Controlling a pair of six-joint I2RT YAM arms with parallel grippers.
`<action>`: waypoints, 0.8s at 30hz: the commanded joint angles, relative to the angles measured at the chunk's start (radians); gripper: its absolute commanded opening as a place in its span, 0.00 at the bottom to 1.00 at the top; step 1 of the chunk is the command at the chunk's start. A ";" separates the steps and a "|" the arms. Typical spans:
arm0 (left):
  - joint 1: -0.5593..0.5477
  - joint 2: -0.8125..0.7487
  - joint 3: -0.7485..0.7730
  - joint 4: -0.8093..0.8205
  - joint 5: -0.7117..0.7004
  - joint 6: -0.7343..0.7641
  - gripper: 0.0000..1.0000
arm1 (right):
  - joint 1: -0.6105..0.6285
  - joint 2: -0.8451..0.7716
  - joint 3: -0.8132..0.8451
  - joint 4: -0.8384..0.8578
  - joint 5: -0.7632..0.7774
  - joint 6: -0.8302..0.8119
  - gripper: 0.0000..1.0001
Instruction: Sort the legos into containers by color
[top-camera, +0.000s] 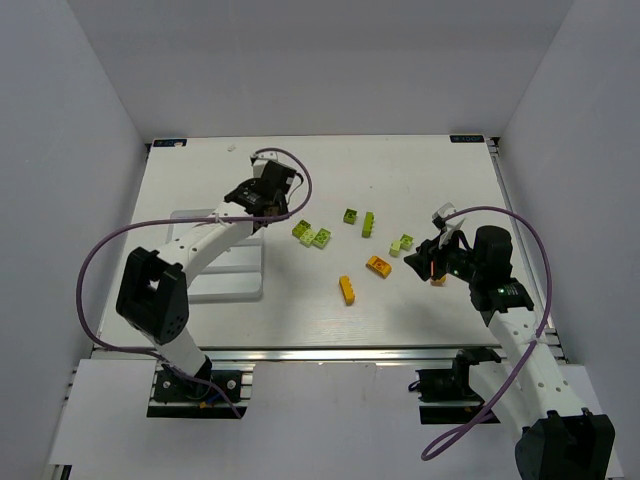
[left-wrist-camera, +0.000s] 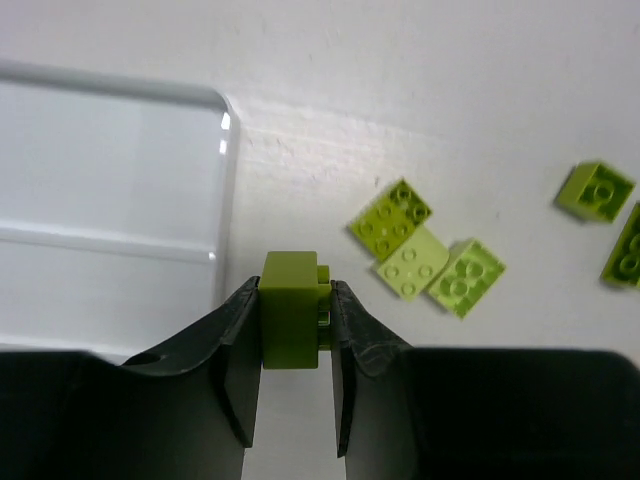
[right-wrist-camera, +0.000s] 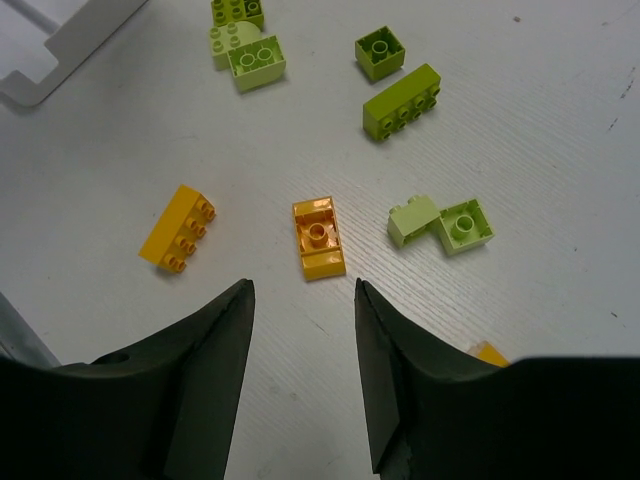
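Observation:
My left gripper (top-camera: 262, 203) is shut on an olive-green lego (left-wrist-camera: 290, 322), held just beyond the right corner of the white tray (left-wrist-camera: 110, 190), which sits at the left (top-camera: 232, 282). Three green legos (left-wrist-camera: 425, 255) lie clustered to the right of it (top-camera: 311, 235). My right gripper (top-camera: 422, 262) is open and empty above the table, jaws (right-wrist-camera: 303, 292) just short of an orange flat lego (right-wrist-camera: 319, 237). A yellow lego (right-wrist-camera: 178, 228) lies to its left. Green legos lie beyond: a light pair (right-wrist-camera: 442, 221), a long one (right-wrist-camera: 401, 101), a small one (right-wrist-camera: 380, 52).
Another orange piece (right-wrist-camera: 490, 353) peeks out beside my right finger, also seen in the top view (top-camera: 438, 281). The left arm's purple cable (top-camera: 300, 180) loops over the table behind the gripper. White walls enclose the table on three sides.

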 joint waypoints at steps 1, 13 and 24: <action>0.053 -0.003 0.065 -0.035 -0.082 0.058 0.00 | 0.002 -0.011 0.035 0.019 -0.021 0.004 0.50; 0.191 0.187 0.170 -0.070 -0.143 0.075 0.02 | 0.004 -0.016 0.033 0.019 -0.038 0.006 0.51; 0.231 0.223 0.151 -0.078 -0.131 0.071 0.49 | 0.002 -0.017 0.033 0.019 -0.036 0.001 0.60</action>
